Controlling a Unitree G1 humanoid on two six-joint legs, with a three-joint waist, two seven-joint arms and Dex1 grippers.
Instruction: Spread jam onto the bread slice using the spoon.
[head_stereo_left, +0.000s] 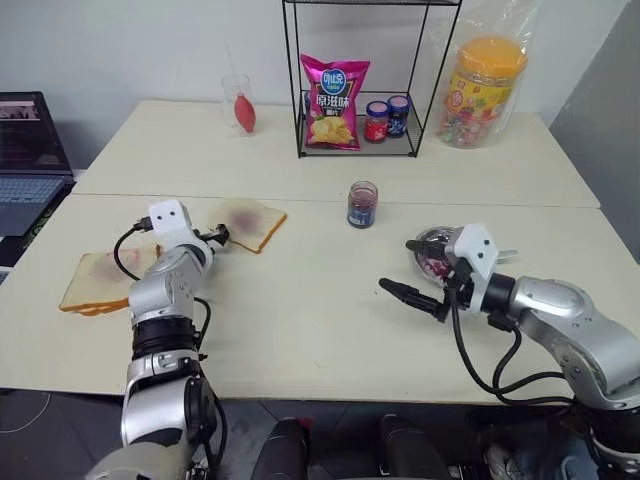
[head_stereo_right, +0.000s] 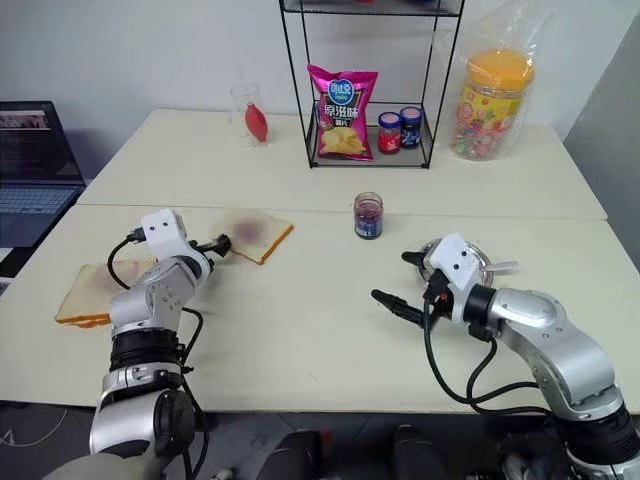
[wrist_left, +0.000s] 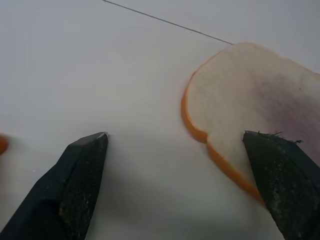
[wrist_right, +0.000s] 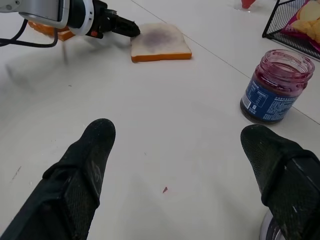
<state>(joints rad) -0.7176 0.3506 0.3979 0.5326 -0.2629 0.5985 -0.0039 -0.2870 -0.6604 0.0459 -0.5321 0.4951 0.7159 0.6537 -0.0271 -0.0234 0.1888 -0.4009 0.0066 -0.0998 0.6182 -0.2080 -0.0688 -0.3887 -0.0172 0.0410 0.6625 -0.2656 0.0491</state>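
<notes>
You have two cream-topped tables (head_stereo_left: 300, 330) set edge to edge, with a thin seam running across between them. Behind the far table stands a plain pale wall (head_stereo_left: 130, 45), evenly lit, with no hard shadows on it. At the right edge you see a grey panel (head_stereo_left: 600, 110) standing beside the far table. At the left edge an open laptop (head_stereo_left: 25, 165) sits on a separate dark surface just beside the tables. A black wire rack (head_stereo_left: 365, 75) stands on the far table against the wall.

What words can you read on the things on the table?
Chip bag: big Chinese characters, too blurred to read.
Open jam jar: blue label with small print, too small to read.
Two lidded jars: labels too small.
Big candy tub: print too blurred.
</notes>
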